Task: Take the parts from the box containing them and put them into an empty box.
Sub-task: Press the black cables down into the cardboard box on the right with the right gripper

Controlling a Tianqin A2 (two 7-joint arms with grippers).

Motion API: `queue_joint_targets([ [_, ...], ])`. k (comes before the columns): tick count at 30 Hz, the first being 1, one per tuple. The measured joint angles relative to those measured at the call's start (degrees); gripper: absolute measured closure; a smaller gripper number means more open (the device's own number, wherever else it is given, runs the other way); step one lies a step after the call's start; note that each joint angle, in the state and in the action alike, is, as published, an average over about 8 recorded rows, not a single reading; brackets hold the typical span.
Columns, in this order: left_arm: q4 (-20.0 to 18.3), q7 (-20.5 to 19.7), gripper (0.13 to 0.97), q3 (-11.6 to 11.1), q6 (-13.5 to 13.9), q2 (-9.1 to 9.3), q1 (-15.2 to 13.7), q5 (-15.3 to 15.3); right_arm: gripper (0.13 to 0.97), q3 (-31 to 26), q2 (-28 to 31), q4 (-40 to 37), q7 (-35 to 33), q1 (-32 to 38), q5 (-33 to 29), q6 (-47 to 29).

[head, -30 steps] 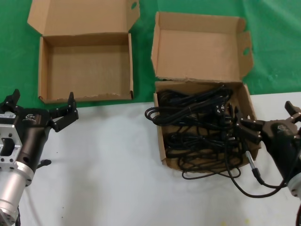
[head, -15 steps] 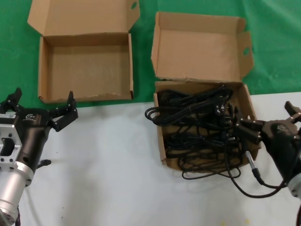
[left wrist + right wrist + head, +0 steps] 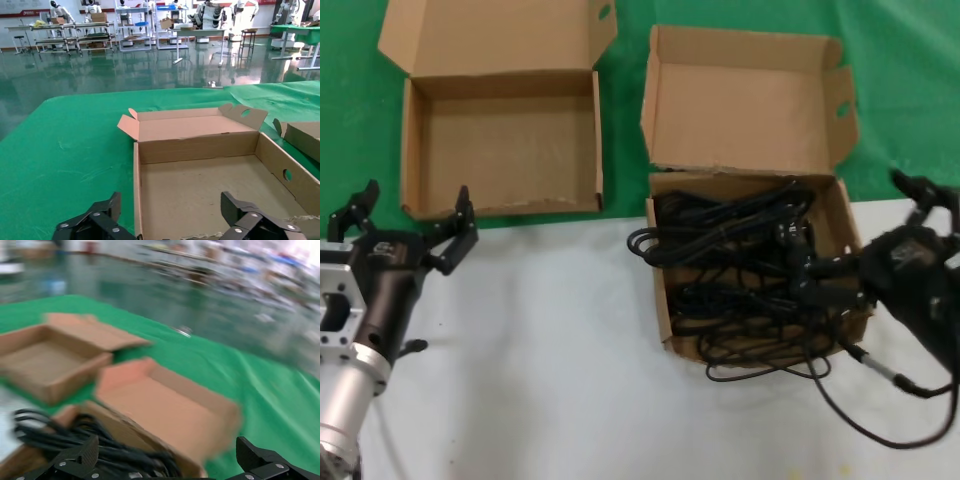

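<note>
The parts, black power cords, lie tangled in the squarer cardboard box at centre right, its lid standing up behind. My right gripper is open across that box's right wall, one finger over the cords and the other outside it, holding nothing. In the right wrist view the cords lie by one finger of the right gripper. The empty box sits at back left. My left gripper hangs open just in front of it; the left wrist view shows the left gripper facing the empty box's floor.
Both boxes stand where the green cloth meets the white table. One cord loop hangs over the full box's left wall. Other cord spills over its front onto the table. A thin cable trails from the right arm.
My right gripper has swung up and toward the back along the full box's right wall, with its far finger now over the green cloth. The left gripper has begun to close.
</note>
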Motion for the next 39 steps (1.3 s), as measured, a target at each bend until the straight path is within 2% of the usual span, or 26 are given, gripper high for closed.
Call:
queue_joint_targets([
  [3, 0.0, 0.0, 0.368, 0.0, 0.0, 0.0, 0.0, 0.0, 0.129, -3.6, 6.8, 2.9, -2.0, 2.5, -2.2, -2.9],
  [5, 0.0, 0.0, 0.387, 0.0, 0.0, 0.0, 0.0, 0.0, 0.129, -5.9, 10.7, 4.3, -2.7, 4.9, -5.6, -6.2],
  [7, 0.0, 0.0, 0.44, 0.0, 0.0, 0.0, 0.0, 0.0, 0.129, -7.9, 13.5, 5.1, -3.0, 7.8, -9.8, -10.0],
  [13, 0.0, 0.0, 0.598, 0.0, 0.0, 0.0, 0.0, 0.0, 0.129, -14.2, 16.4, 3.7, -1.5, 19.7, -23.3, -24.1],
  [14, 0.0, 0.0, 0.598, 0.0, 0.0, 0.0, 0.0, 0.0, 0.129, -15.2, 16.1, 3.0, -1.3, 21.9, -25.2, -26.7],
  [18, 0.0, 0.0, 0.689, 0.0, 0.0, 0.0, 0.0, 0.0, 0.129, -17.8, 12.9, -0.7, -1.4, 30.0, -31.3, -36.6],
  [22, 0.0, 0.0, 0.781, 0.0, 0.0, 0.0, 0.0, 0.0, 0.14, -18.7, 8.3, -5.0, -3.3, 35.5, -34.6, -44.4],
  [24, 0.0, 0.0, 0.795, 0.0, 0.0, 0.0, 0.0, 0.0, 0.152, -18.9, 5.9, -7.1, -4.5, 37.5, -35.6, -47.2],
  [31, 0.0, 0.0, 0.898, 0.0, 0.0, 0.0, 0.0, 0.0, 0.174, -18.7, -1.0, -13.8, -8.1, 42.0, -37.4, -53.5],
  [39, 0.0, 0.0, 0.924, 0.0, 0.0, 0.0, 0.0, 0.0, 0.271, -17.5, -6.1, -19.9, -11.9, 44.5, -37.8, -56.3],
])
